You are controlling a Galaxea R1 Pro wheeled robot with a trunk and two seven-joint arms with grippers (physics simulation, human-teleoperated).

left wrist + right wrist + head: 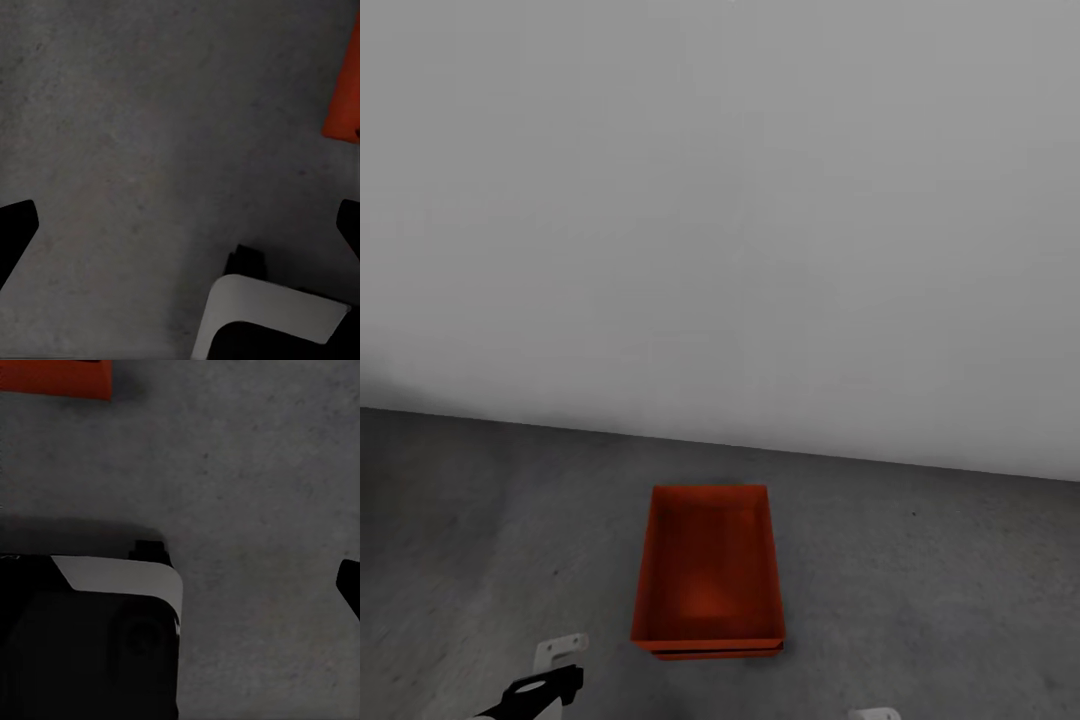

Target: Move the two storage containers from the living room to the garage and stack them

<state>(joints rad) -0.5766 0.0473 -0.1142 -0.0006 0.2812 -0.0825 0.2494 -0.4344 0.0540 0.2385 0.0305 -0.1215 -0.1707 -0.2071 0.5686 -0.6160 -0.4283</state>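
Note:
Two orange-red storage containers stand stacked on the dark grey concrete floor [920, 580] of the garage, close to the pale grey wall [720, 220]. The upper container [708, 570] is open-topped and empty. Only a thin strip of the lower container [710, 653] peeks out under its near edge. My left gripper [180, 225] hangs open over bare concrete beside the stack, and a corner of a container [343, 82] shows at the frame's edge. My right gripper [180, 585] is open on the other side, one dark fingertip [349, 585] showing, with a container edge [56, 376] nearby. Neither gripper holds anything.
My left arm [540, 690] shows at the lower left of the head view. White parts of my own body [270, 315] [120, 577] sit under both wrist cameras. Concrete floor stretches to both sides of the stack.

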